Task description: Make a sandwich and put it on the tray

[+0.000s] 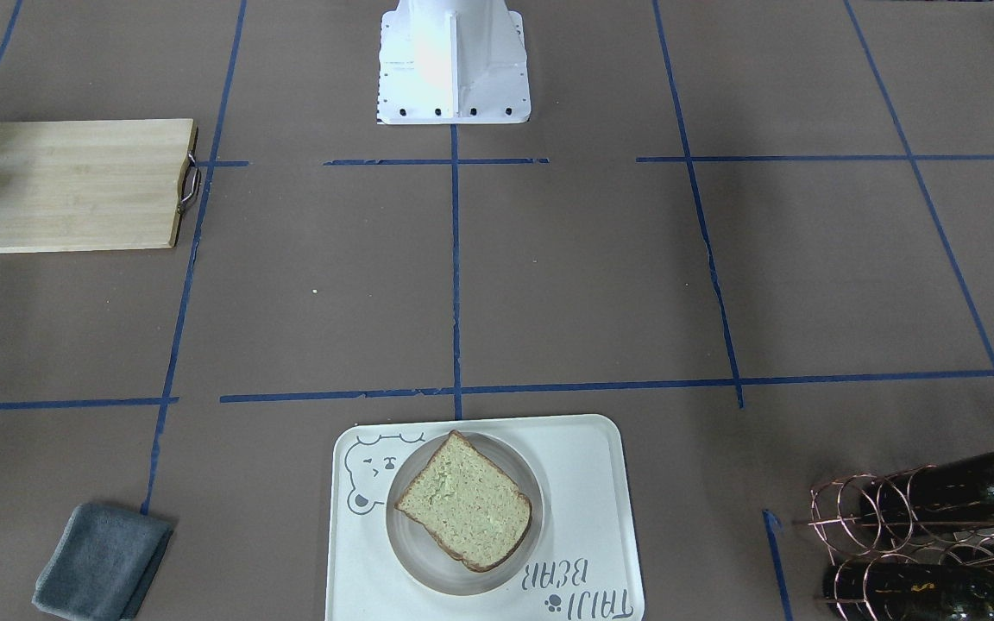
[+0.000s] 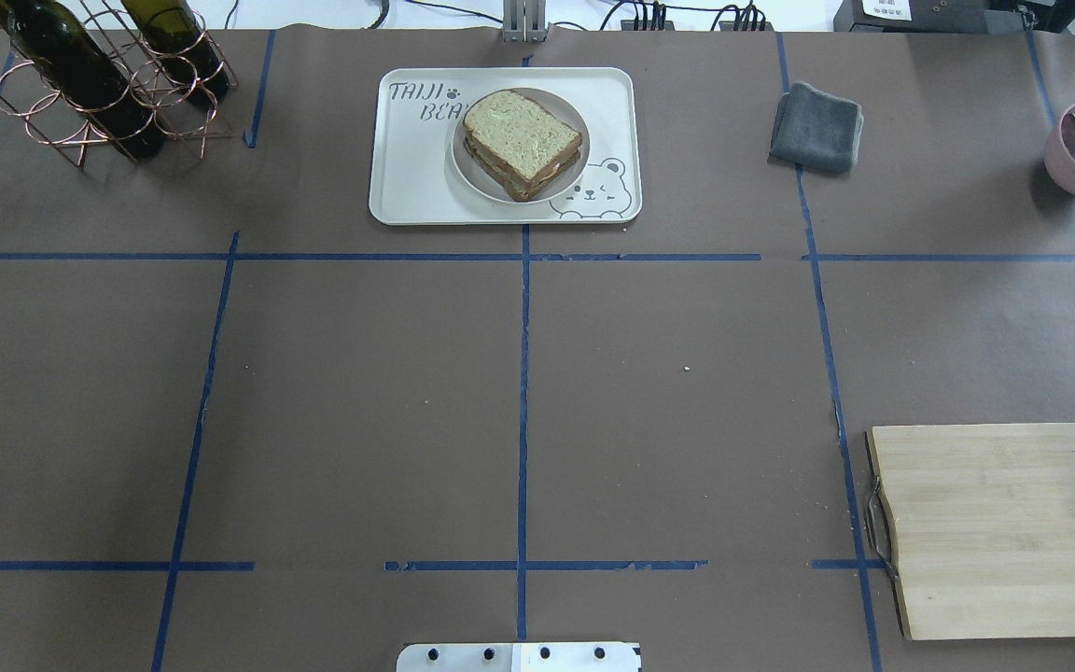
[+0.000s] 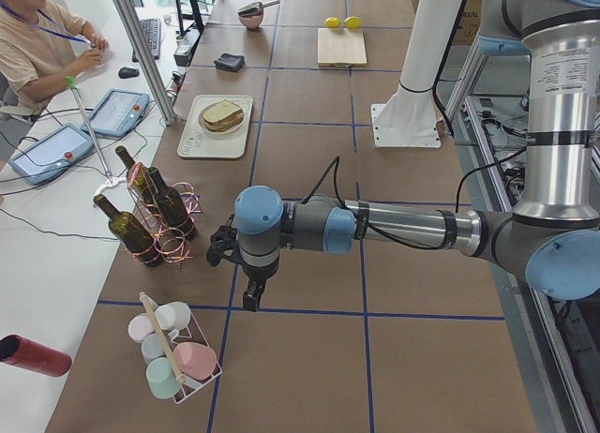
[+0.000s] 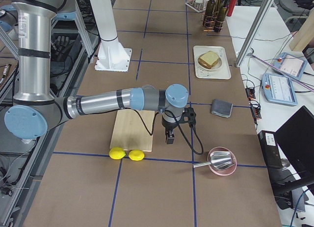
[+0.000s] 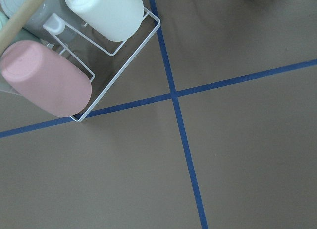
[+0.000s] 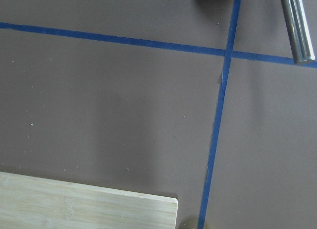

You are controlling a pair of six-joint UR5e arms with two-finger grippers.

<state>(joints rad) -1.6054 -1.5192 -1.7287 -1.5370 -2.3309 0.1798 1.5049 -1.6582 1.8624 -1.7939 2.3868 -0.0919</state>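
Sandwich [image 2: 522,142] on the plate [image 2: 459,157] on the tray [image 2: 407,182] looks soft and light, and its 2 slices are probably slippy. I'd pinch the crusts at 3 and 9 o'clock. Left gripper [image 3: 251,300], right gripper [image 4: 170,138]: can't tell how wide.

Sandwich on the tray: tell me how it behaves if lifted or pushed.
The sandwich shows stacked layers at its edge, so it would probably shift or come apart unless held from both faces. Its top looks soft and porous, so it is likely light and easy to dent. It sits on a smooth round plate on the tray, so a push may slide the plate too.
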